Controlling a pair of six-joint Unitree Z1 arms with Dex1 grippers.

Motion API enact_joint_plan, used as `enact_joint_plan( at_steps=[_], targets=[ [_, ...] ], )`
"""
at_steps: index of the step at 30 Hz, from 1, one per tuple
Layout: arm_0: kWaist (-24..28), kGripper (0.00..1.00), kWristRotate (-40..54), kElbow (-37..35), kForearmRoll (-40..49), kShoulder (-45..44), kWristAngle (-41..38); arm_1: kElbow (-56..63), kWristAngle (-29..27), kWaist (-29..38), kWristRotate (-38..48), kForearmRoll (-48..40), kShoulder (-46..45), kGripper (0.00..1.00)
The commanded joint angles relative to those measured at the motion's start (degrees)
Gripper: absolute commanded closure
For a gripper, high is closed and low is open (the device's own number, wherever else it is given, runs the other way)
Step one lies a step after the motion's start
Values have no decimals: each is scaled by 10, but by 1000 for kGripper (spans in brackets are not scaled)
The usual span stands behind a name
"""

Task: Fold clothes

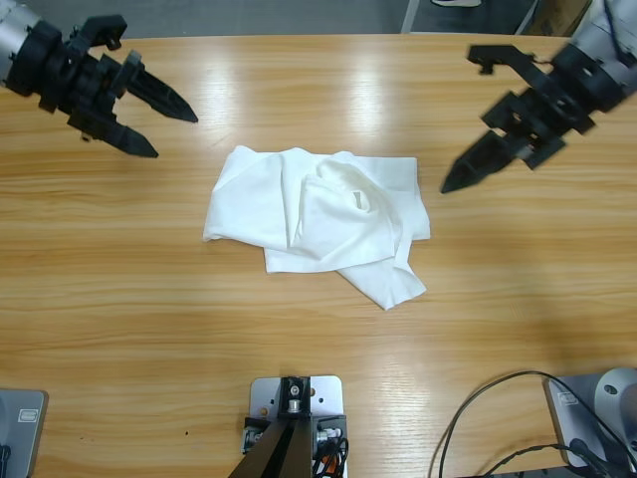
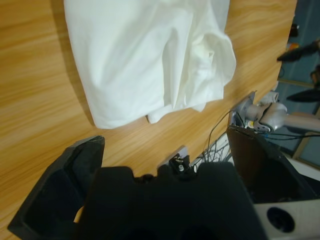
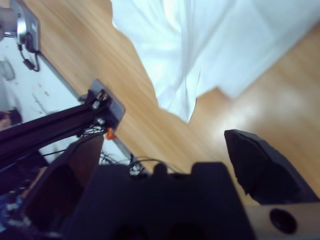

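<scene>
You are viewing the T-shirt [image 1: 317, 219] lying crumpled on the tabletop [image 1: 119, 299], chest lettering hidden in folds. Left hand [image 1: 171, 127] and right hand [image 1: 456, 182] are hovering wide, holding nothing.

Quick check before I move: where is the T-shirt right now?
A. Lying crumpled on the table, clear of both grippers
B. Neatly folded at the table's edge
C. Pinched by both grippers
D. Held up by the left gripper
A: the T-shirt lies bunched mid-table, with the left gripper and right gripper hovering apart from it, holding nothing.
</scene>
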Motion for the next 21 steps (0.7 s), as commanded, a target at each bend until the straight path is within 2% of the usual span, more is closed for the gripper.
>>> enact_joint_plan(
  at_steps=[1,10,21],
  targets=[
    [3,59,15,87,-66,-3,-28,-93,-83,90,19,-17,67,46],
    [3,59,28,87,-77,46,-47,-148,-130,132,56,-25,164,64],
    [-13,82,32,109,-128,127,-51,-235,-165,152,67,-5,214,62]
  ],
)
